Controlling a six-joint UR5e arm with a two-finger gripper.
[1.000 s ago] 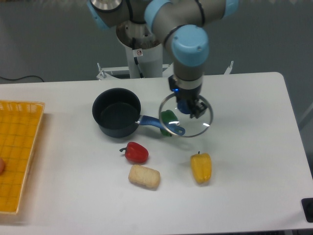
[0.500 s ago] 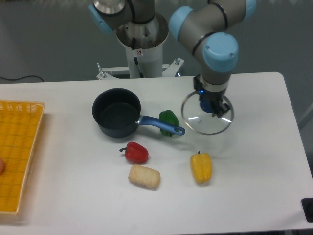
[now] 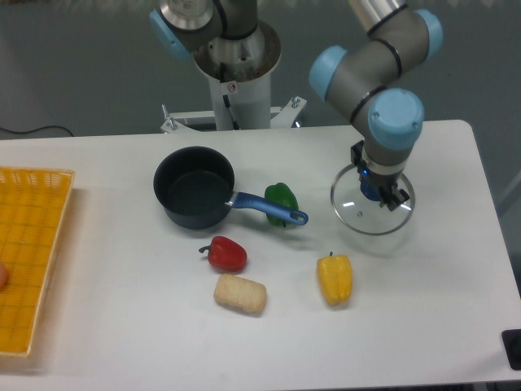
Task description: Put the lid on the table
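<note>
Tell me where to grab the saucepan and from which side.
Grip the saucepan by its blue handle, coming straight down from above. The handle sticks out flat to the right. Grip near the pot, since the green pepper sits against its far end.

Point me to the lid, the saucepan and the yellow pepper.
lid [image 3: 352,213]: fixed camera view, on the clear glass left of the knob.
saucepan [image 3: 194,194]: fixed camera view, on its dark inner floor.
yellow pepper [image 3: 334,279]: fixed camera view, on the middle of its body.
</note>
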